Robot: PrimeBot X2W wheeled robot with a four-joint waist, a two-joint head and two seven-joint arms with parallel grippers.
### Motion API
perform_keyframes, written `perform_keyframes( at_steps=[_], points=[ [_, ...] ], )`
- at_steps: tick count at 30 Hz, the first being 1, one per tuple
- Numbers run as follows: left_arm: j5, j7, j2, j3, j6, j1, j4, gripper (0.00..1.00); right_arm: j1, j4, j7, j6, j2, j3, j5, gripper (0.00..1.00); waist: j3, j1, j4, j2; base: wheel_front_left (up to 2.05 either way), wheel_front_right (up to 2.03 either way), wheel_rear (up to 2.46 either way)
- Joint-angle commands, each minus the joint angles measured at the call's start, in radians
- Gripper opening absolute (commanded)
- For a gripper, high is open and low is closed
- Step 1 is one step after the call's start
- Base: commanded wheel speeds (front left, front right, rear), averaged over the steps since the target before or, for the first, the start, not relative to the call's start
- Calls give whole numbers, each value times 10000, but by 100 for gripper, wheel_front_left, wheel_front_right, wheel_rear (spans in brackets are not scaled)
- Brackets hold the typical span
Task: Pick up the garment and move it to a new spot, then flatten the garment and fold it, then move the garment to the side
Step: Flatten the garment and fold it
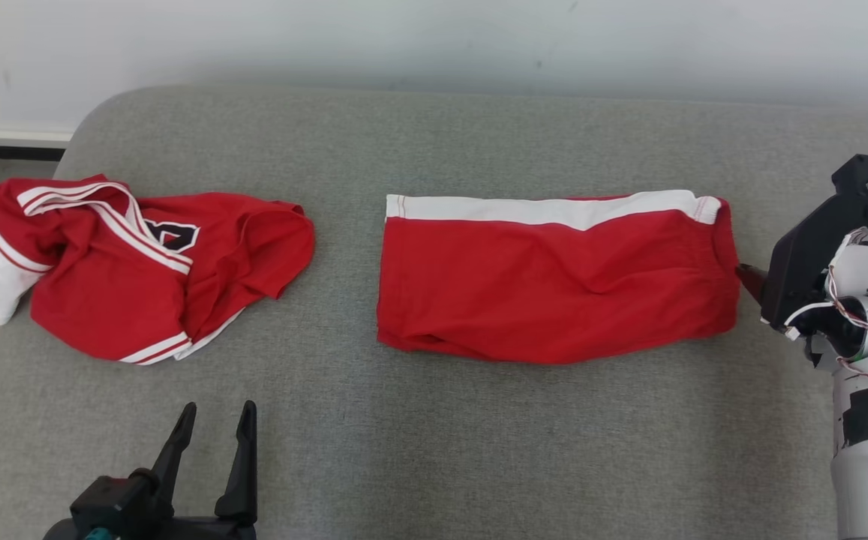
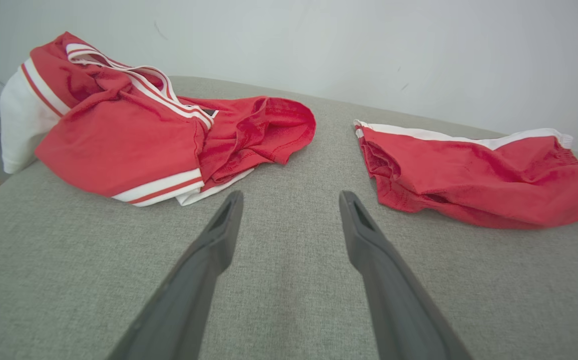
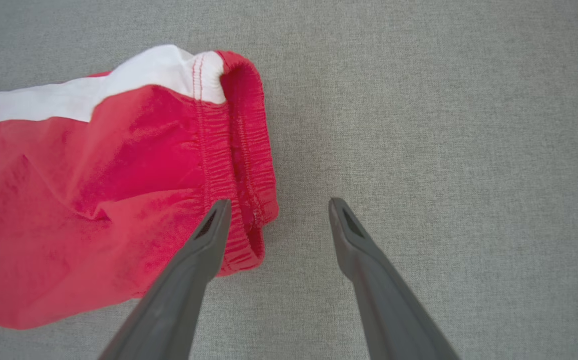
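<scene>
Shorts [image 1: 554, 289], red and folded flat, lay at the middle-right of the grey upholstered cushion [image 1: 434, 450], their long axis running left to right. A white stripe [image 1: 546, 210] ran along the far edge. The elastic waistband [image 3: 241, 150] pointed right and the leg hems pointed left. A crumpled red jersey [image 1: 141, 277] with white trim sat well apart at the cushion's left end, one white sleeve hanging over the left edge. Its black number was mostly buried in folds and could not be read. The left gripper [image 1: 219, 409] hovered over bare cushion at the near edge, fingers spread wide and holding nothing. The right gripper [image 3: 279, 204] hung at the waistband end of the shorts, its fingers likewise parted and empty. One finger [image 3: 204, 245] overlapped the waistband's near corner in the right wrist view, though whether it touched the cloth could not be told. The other stood over bare cushion just to the right. From the head, the gripper's dark body hid most of those fingers, and the right wrist view cut off the shorts' left part.
</scene>
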Motion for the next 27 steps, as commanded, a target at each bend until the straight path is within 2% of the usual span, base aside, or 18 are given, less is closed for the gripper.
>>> perform_keyframes(
  at_steps=[1,7,15,22,27],
  points=[
    [-19,-61,43,-55,-64,-186,66,100,-224,117,-9,4,-26,-263,-236,100,106,-1,188,-1,0,0,0],
    [-81,-151,-28,-180,-116,-293,204,100,-551,641,-38,4,-29,-860,-517,100,312,-1,428,-1,0,0,0],
    [-71,-274,9,-203,-66,-425,259,100,-843,1121,-320,4,-31,-1001,-632,100,533,-1,571,-1,0,0,0],
    [-122,-330,6,-246,-7,-491,333,100,-955,585,-503,4,-32,-679,-655,100,623,-1,534,-1,0,0,0],
    [-177,-359,9,-292,-21,-541,427,100,-776,350,-232,4,-29,-634,-425,100,619,-1,527,-1,0,0,0]
  ],
)
